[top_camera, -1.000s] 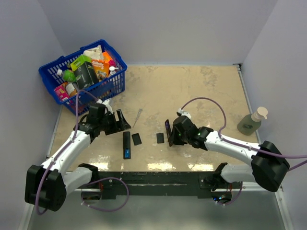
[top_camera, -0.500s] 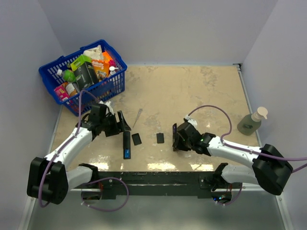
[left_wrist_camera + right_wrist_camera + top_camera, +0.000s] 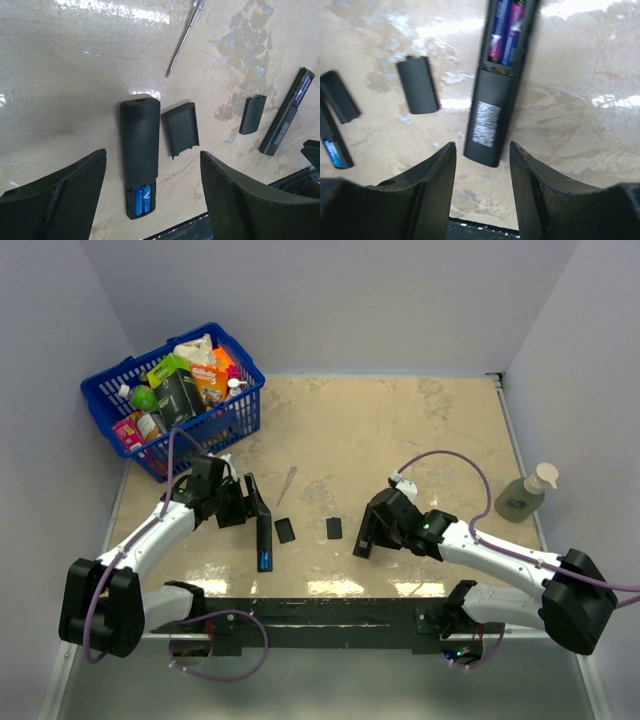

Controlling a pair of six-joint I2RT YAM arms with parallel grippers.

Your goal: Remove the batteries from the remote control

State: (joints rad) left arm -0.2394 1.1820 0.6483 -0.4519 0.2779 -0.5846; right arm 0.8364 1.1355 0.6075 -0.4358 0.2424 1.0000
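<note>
A black remote control [image 3: 140,150] lies face down on the table with its compartment uncovered and two blue batteries [image 3: 142,200] in it. My left gripper [image 3: 150,200] hangs open above its end away from the batteries, both fingers well clear of it. Another remote control [image 3: 495,110] lies face down with purplish-blue batteries [image 3: 505,32] in its uncovered slot. My right gripper [image 3: 482,185] is open, its fingers apart on either side of that remote's label end and not touching it. From the top view this gripper [image 3: 372,525] covers most of that remote [image 3: 361,543].
Two flat black covers [image 3: 285,530] [image 3: 334,528] lie between the remotes. A thin screwdriver [image 3: 287,485] lies behind them. A blue basket [image 3: 240,410] of groceries stands at the back left, a soap bottle [image 3: 525,495] at the table's right edge.
My right gripper carried its remote a little to the right, laid it flat and opened off it. My left gripper came down a little, over the left remote.
</note>
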